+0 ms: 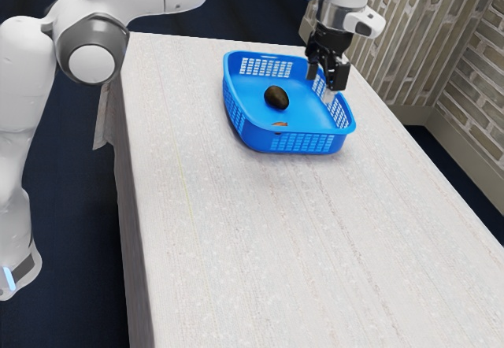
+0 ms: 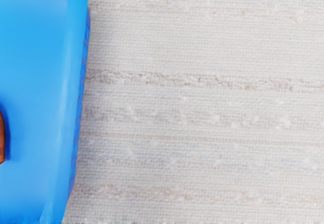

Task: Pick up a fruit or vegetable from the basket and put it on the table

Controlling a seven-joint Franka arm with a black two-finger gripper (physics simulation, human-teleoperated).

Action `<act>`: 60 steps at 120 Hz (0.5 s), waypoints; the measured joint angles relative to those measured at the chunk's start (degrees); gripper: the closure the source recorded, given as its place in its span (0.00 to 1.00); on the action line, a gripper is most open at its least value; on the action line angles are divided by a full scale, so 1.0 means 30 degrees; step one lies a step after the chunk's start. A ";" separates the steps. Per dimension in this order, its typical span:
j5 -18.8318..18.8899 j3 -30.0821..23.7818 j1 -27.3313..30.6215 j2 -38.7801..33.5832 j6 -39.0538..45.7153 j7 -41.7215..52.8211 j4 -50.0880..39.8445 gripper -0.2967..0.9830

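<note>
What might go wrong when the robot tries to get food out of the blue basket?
The claw looks close to the side of the basket, so going straight down might bump the rim. The dark egg-shaped food looks rounded, so it might roll or slip. The orange-brown piece lies near a basket wall, maybe leaving little room to grab it.

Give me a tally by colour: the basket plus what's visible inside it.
Blue: 1, the basket
Dark brown: 1, the oval item
Orange-brown: 1, the partly hidden item
Total: 3
</note>
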 joint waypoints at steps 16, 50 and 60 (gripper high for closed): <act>-0.0041 0.0004 0.0029 0.0001 -0.0247 -0.0117 0.0031 0.23; -0.0018 0.0817 0.0133 -0.0452 -0.0685 -0.0246 0.0095 0.24; -0.0565 0.1688 0.1552 -0.0388 -0.1278 -0.0304 -0.0039 0.24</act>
